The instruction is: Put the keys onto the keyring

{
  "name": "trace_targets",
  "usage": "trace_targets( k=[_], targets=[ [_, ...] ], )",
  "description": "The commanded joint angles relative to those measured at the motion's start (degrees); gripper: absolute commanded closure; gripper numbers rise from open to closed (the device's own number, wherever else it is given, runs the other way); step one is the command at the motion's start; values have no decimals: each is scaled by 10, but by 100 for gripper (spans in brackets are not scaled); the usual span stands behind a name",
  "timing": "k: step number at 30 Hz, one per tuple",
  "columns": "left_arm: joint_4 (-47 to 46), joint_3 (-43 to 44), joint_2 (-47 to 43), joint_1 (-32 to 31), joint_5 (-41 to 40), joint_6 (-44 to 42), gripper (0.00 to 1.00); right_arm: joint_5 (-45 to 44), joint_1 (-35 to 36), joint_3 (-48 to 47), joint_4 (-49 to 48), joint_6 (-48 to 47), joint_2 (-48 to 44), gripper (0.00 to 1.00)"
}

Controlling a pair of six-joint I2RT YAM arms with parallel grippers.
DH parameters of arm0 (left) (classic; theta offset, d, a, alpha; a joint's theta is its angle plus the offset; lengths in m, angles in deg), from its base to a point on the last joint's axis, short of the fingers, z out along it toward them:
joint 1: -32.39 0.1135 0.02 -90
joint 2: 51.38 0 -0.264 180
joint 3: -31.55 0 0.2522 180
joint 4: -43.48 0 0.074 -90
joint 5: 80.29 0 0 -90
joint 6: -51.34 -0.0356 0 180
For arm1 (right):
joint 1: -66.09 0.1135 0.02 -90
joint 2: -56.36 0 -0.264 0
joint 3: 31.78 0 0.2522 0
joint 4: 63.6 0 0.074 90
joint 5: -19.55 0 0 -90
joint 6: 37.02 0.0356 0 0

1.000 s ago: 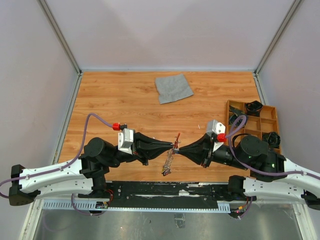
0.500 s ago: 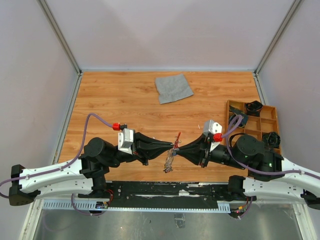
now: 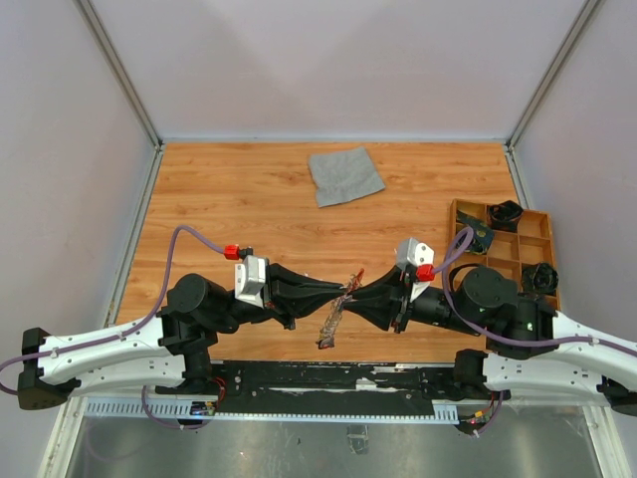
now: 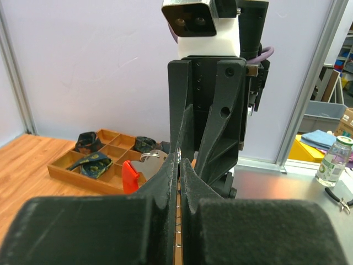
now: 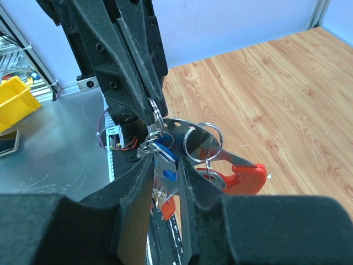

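Observation:
My two grippers meet tip to tip above the near middle of the table. The left gripper (image 3: 342, 289) is shut on a silvery split ring of the keyring (image 3: 354, 275); its fingers (image 4: 181, 160) pinch it edge-on. The keyring's red clip (image 5: 248, 178) hangs to one side, and the chain (image 3: 329, 327) hangs down above the table. The right gripper (image 3: 360, 291) is partly open around a flat silvery key with a blue head (image 5: 165, 152), right at the left fingertips. A red key head (image 5: 168, 208) dangles below. A second split ring (image 5: 202, 142) sits beside the blue key.
A grey cloth square (image 3: 345, 175) lies at the far middle of the table. A wooden compartment tray (image 3: 532, 244) with dark items stands at the right, also in the left wrist view (image 4: 77, 175). Side walls enclose the table.
The right gripper has pushed left and closer to the left gripper. The red clip has tilted, and the chain's lower end has swung slightly left. The left arm has stayed put.

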Motion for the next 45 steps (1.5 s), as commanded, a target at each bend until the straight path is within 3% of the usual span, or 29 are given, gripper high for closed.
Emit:
trace_targets(
  k=[1, 8, 16, 22, 45],
  targets=[
    [-36, 3, -7, -5, -1, 1, 100, 15, -6, 3, -26, -1, 0, 73],
    [-37, 5, -5, -5, -2, 0, 99, 16, -6, 3, -26, -2, -1, 70],
    [-36, 5, -3, -4, -3, 0, 100, 17, -6, 2, -26, -2, -3, 92],
    [-36, 6, 0, -5, -2, -1, 99, 1, -6, -3, -10, -3, -20, 98],
    [-31, 6, 5, -4, 1, -2, 99, -31, -6, -21, 42, -12, -43, 96]
  ],
)
